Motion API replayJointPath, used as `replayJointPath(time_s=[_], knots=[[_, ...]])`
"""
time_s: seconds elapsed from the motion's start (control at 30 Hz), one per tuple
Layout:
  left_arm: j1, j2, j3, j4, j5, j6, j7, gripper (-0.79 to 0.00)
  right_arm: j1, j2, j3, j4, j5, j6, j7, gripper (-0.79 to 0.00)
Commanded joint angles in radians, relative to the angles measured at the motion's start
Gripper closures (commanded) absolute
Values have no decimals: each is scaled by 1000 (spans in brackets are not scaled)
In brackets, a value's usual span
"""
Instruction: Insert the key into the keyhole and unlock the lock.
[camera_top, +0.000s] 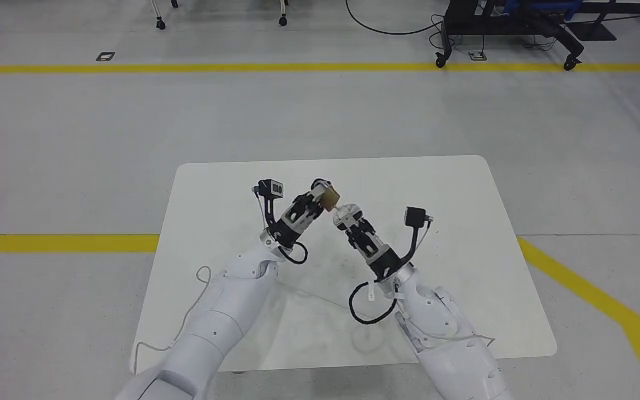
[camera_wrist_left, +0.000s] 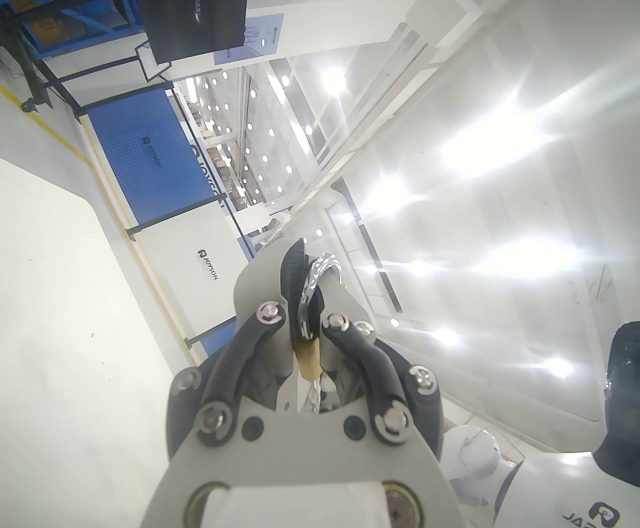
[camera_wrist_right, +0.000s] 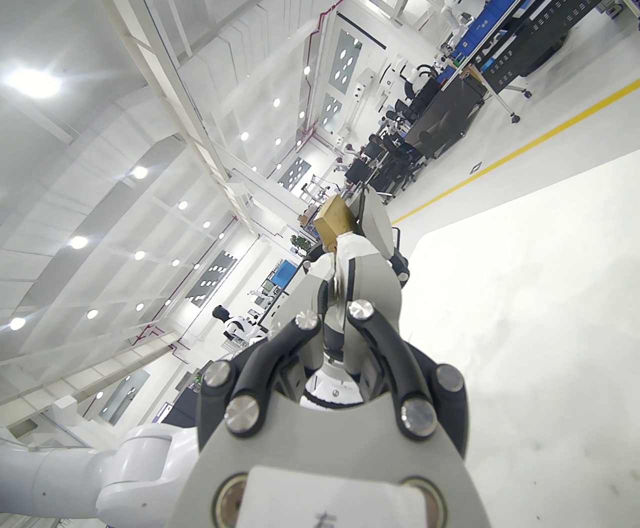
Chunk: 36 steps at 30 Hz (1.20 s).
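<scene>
The left gripper has its fingers pressed in on the padlock, held up off the white table. In the left wrist view, the silver shackle curves between the two fingertips, with the dark pad of one finger lying against it. The brass body of the lock shows farther back, in the gap between the finger links. The right gripper faces it tip to tip. Its fingers are drawn together on the key, whose thin metal head stands edge-on between the pads. In the right wrist view the brass body sits just beyond those fingertips, touching them or very nearly so. It is tilted, with one grey finger of the left gripper flat against its side. The blade of the key is hidden behind the right fingertips, so I cannot tell whether it has entered the keyhole or only sits against the end of the lock. From the top view the two grippers meet over the middle of the table, and the lock is at the point where their tips come together.
</scene>
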Motion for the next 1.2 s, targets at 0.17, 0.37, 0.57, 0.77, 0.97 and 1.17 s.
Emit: replayJointPath(time_s=[0.17, 0.37, 0.57, 0.77, 0.97, 1.17], knots=[[4, 6, -7, -16, 60, 3, 25, 0, -3, 0, 15, -4, -15, 20, 27, 0], [4, 11, -12, -27, 114, 18, 44, 0, -8, 1, 32, -7, -43, 33, 24, 0], [23, 9, -15, -63, 81, 91, 49, 0, -10, -1, 40, -5, -51, 37, 27, 0], [29, 13, -25, -76, 88, 127, 46, 0, -9, -2, 43, -4, -55, 44, 41, 0], [37, 13, -28, -83, 84, 147, 39, 0, -10, -5, 45, -4, -50, 46, 47, 0], [40, 11, -31, -82, 61, 162, 29, 0, -9, -8, 44, -4, -47, 46, 49, 0]])
